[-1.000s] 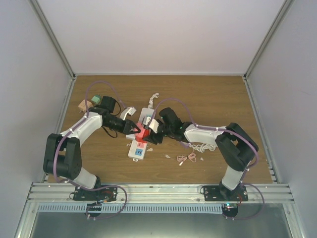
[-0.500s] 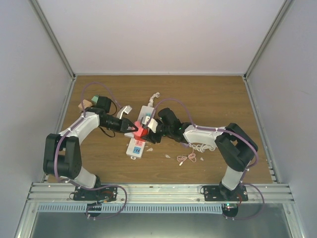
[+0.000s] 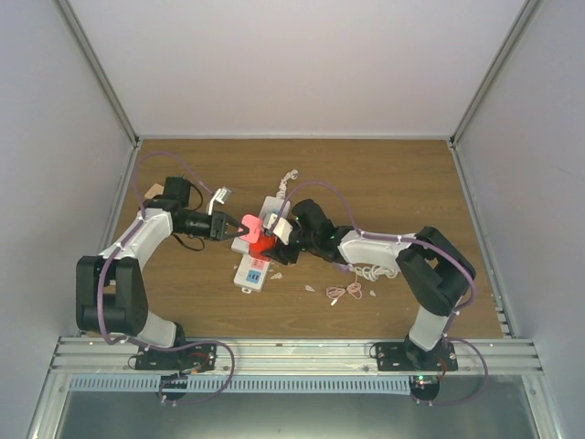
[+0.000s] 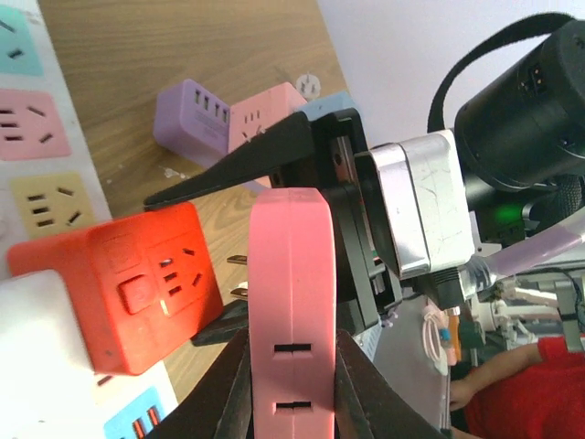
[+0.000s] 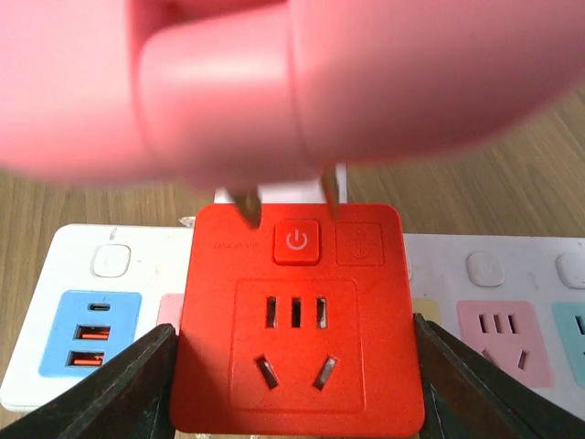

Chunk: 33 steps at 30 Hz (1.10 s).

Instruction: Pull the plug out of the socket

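A pink plug hangs free just left of the red socket cube, its metal prongs out in the air and pointing at the cube. My left gripper is shut on the pink plug, a finger on each flat side. The red socket cube sits on a white power strip, its slots empty. My right gripper holds the cube by both sides. Seen from the right wrist, the pink plug is a blur above the cube.
The white power strip has coloured outlets and USB ports. Purple and pink adapter cubes lie on the wood behind. White cable coils and a pink cable lie to the right of the strip. Grey walls enclose the table.
My left arm has drawn back to the left with the pink plug, and a gap has opened between plug and red socket. The right arm has held still.
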Each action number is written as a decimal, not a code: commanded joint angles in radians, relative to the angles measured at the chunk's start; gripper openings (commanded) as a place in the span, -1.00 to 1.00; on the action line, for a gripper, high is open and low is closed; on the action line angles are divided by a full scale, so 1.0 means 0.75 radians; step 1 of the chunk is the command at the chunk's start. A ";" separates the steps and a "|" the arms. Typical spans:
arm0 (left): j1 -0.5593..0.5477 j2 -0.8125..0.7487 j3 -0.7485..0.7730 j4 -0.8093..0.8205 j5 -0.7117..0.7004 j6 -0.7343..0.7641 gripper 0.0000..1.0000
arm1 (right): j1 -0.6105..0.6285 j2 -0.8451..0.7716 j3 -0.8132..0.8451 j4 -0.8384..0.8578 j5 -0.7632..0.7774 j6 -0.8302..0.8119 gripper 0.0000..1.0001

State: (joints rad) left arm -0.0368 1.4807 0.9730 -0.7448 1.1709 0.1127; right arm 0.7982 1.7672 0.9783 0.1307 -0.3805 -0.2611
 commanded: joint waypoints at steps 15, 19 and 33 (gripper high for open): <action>0.129 -0.160 0.104 -0.036 0.182 0.361 -1.00 | -0.215 -0.178 0.351 -0.345 -0.602 0.018 0.53; 0.129 -0.247 0.109 0.090 0.183 0.372 -1.00 | -0.300 -0.176 0.409 -0.378 -0.830 0.170 0.34; -0.019 -0.407 -0.002 0.503 0.108 0.124 -1.00 | -0.293 -0.167 0.442 -0.210 -1.084 0.536 -0.05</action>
State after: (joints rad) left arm -0.0109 1.2190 0.9993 -0.4831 1.2652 0.2440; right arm 0.5568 1.6482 1.2877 -0.0853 -1.1324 0.0517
